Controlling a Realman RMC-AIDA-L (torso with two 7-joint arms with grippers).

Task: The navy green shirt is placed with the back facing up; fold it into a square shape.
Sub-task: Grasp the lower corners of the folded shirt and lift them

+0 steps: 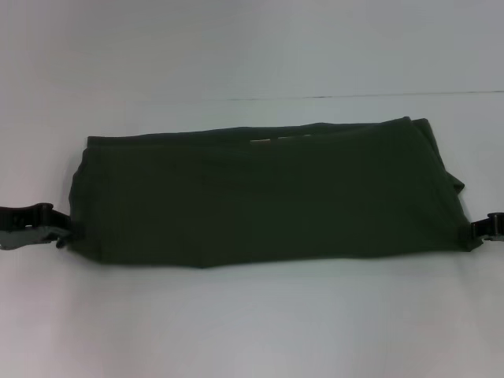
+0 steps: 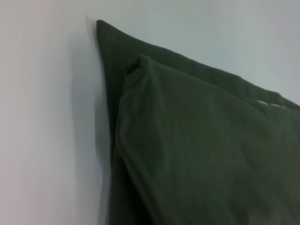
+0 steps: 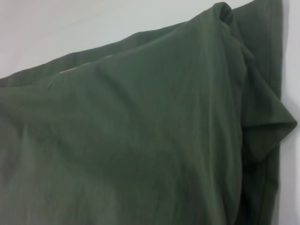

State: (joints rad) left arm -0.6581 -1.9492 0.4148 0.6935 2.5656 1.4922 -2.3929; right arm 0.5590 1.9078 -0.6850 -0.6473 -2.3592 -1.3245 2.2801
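Observation:
The navy green shirt (image 1: 260, 197) lies on the white table as a long flat band folded across the middle, plain side up. A sliver of pale lettering (image 1: 260, 142) peeks out along its far edge. My left gripper (image 1: 61, 232) is at the shirt's near left corner, low on the table. My right gripper (image 1: 482, 228) is at the near right corner, mostly out of frame. The left wrist view shows the layered left end of the shirt (image 2: 197, 150). In the right wrist view the shirt (image 3: 140, 140) has a sleeve flap sticking out at its right end.
The white table (image 1: 252, 331) runs out on all sides of the shirt, with a faint seam line (image 1: 354, 96) at the back. Nothing else stands on it.

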